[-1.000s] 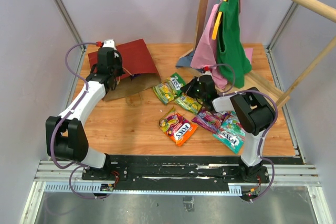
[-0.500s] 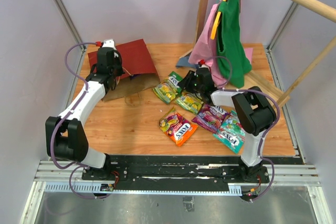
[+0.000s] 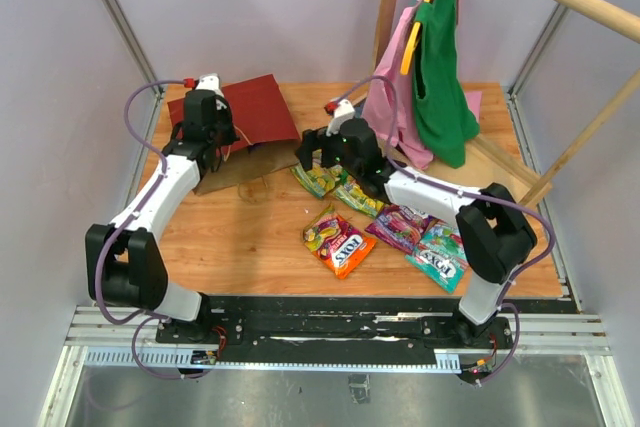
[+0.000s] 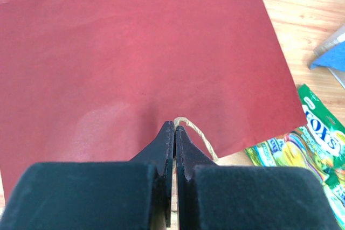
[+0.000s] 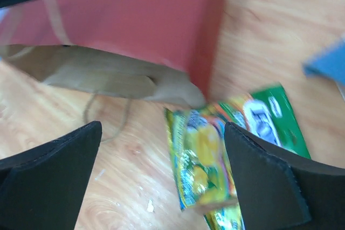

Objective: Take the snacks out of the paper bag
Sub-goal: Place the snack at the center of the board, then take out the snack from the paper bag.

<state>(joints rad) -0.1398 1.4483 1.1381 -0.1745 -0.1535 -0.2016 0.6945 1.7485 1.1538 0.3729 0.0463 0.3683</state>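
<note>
Top external view: right tool (image 3: 318, 155) has risen above the packet pile and swung left toward the mouth of the paper bag (image 3: 250, 112), fingers now spread wide with nothing between them. I'd judge one drop-off is done and the next reach is starting. Left tool (image 4: 173, 133) is pinched together on the twine handle (image 4: 197, 133), holding up the bag's upper lip. Bag lies on its side, far left of table (image 3: 250, 237), mouth facing the arms.

Snacks already out:
- green-yellow packet (image 5: 202, 160), just beside the mouth
- orange packet (image 3: 340, 245), purple packet (image 3: 398, 225) and teal packet (image 3: 438, 257), nearer the arms

Right wrist view is blurred, so I can't tell if any remain inside. Green-yellow packet sits under the approach path. Pink garment (image 3: 395, 97) and green garment (image 3: 440, 77) hang behind the right arm, apart from the bag.
</note>
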